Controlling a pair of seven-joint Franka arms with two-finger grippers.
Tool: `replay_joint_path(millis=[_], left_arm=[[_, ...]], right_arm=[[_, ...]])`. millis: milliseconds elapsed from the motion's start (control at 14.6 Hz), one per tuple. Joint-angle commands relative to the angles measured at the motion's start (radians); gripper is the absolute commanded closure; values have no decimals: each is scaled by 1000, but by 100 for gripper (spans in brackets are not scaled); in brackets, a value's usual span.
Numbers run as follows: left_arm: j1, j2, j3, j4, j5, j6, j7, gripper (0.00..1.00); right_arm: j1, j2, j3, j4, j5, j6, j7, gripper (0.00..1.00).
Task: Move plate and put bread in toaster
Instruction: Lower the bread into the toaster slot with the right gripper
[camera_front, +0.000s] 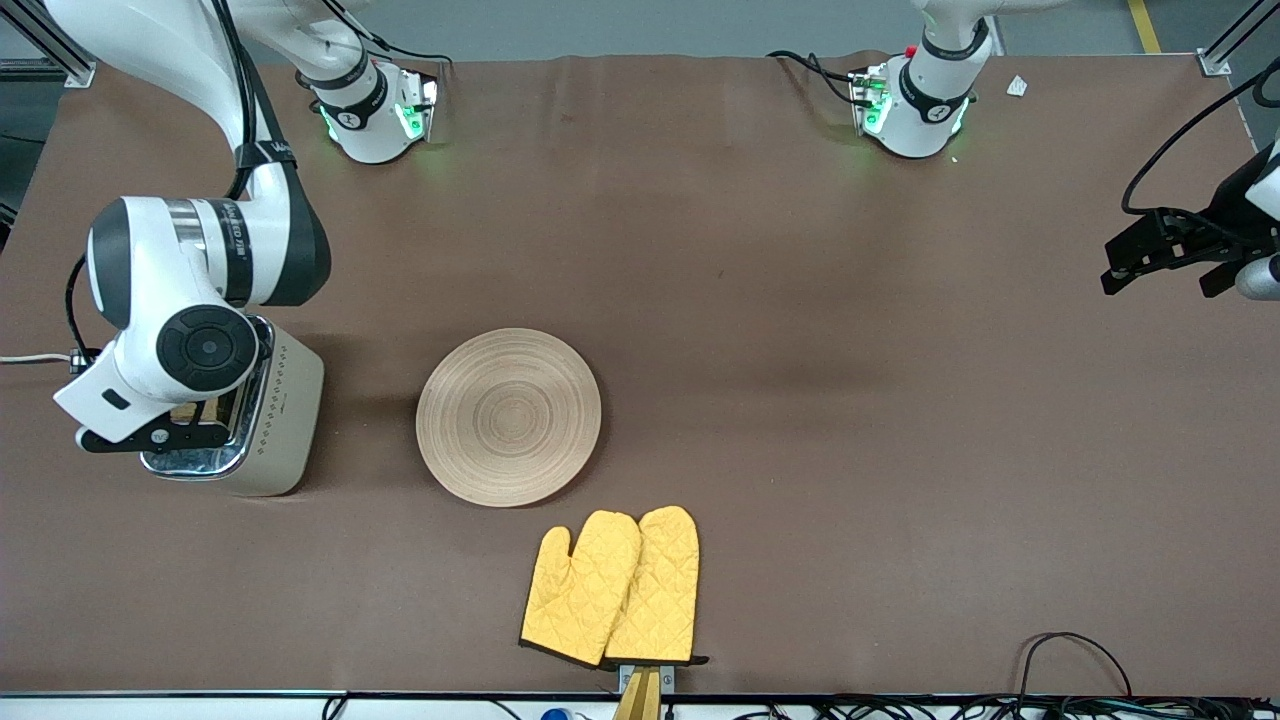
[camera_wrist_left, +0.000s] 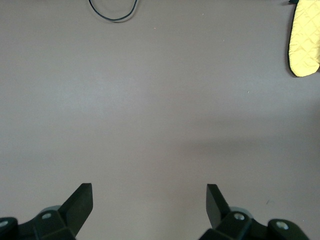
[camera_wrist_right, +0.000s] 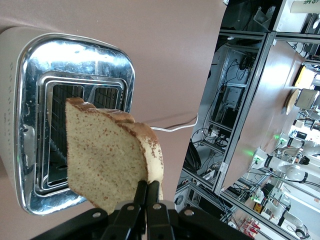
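The cream toaster (camera_front: 285, 420) with a chrome top stands at the right arm's end of the table. My right gripper (camera_wrist_right: 148, 186) is shut on one edge of the speckled bread (camera_wrist_right: 105, 160) and holds the slice upright just above the toaster's slots (camera_wrist_right: 70, 125). In the front view the right wrist (camera_front: 180, 350) covers the toaster top and hides most of the bread. The round wooden plate (camera_front: 508, 416) lies bare on the table beside the toaster, toward the table's middle. My left gripper (camera_front: 1165, 250) waits open over bare table at the left arm's end; its wrist view shows it empty (camera_wrist_left: 150, 197).
A pair of yellow oven mitts (camera_front: 612, 585) lies nearer the front camera than the plate, at the table's edge; one mitt shows in the left wrist view (camera_wrist_left: 304, 40). A white cord (camera_front: 30, 358) runs off from the toaster. A black cable loop (camera_front: 1075, 655) lies at the front edge.
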Motion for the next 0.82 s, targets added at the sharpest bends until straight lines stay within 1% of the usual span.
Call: replay_joint_path(millis=[0, 478, 546, 615, 683, 751], left_arm=[[2, -15, -4, -4, -11, 7, -3, 0], [8, -13, -2, -6, -14, 7, 8, 0], [6, -13, -2, -6, -12, 7, 8, 0], [6, -13, -2, -6, -12, 7, 6, 0], [6, -13, -2, -6, -12, 7, 8, 0], [6, -13, -2, -6, -12, 7, 8, 0]], right_arm=[[-9, 11, 11, 0, -26, 8, 33, 100], [-11, 62, 11, -3, -35, 49, 107, 98], [-9, 79, 12, -3, -37, 48, 151, 83], [-2, 103, 11, -1, -37, 46, 244, 62], [-3, 105, 12, -3, -34, 46, 328, 40], [-12, 105, 14, 0, -22, 49, 346, 10]])
